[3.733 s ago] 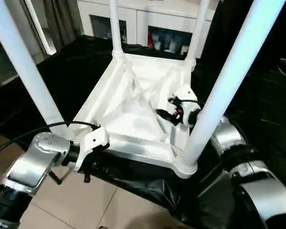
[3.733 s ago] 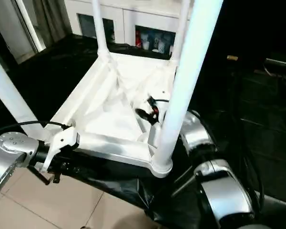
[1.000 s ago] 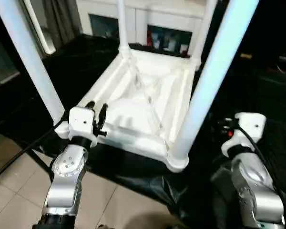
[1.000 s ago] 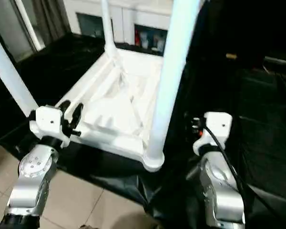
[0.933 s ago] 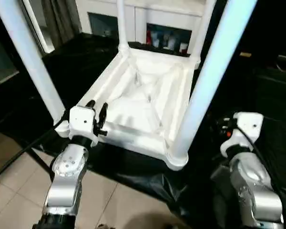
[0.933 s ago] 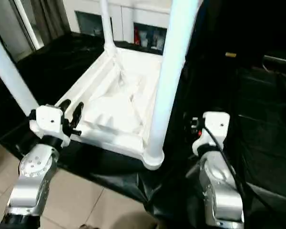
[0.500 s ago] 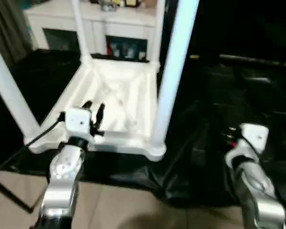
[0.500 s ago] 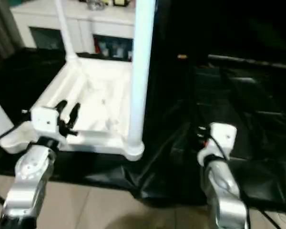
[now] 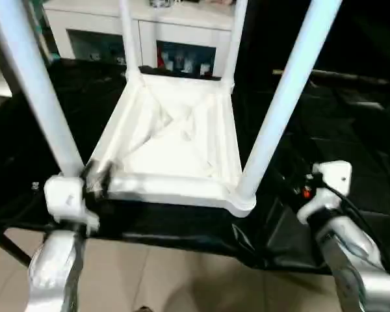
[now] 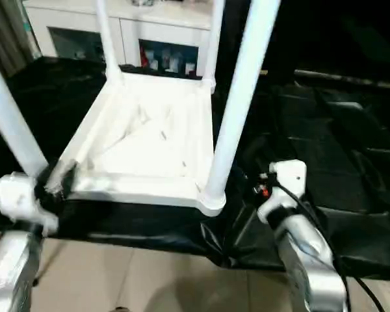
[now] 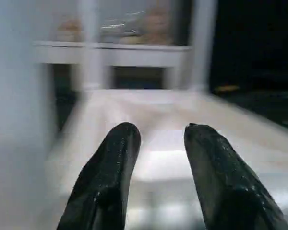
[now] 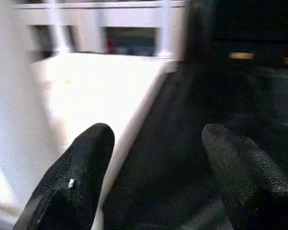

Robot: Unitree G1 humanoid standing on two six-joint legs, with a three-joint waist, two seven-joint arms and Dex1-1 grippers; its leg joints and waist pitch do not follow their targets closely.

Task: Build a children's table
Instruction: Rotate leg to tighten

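All four legs run off the top edge; the left tool is motion-smeared; cabinet contents too blurred to identify.

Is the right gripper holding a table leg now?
No, the right gripper is open with nothing between its fingers; the leg stands apart.

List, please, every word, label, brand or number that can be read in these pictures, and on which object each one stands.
None can be read.
Table top and legs: plain white, with no print.
Items behind the cabinet's glass doors: too small and blurred to read.
Left gripper and right gripper: no lettering visible.
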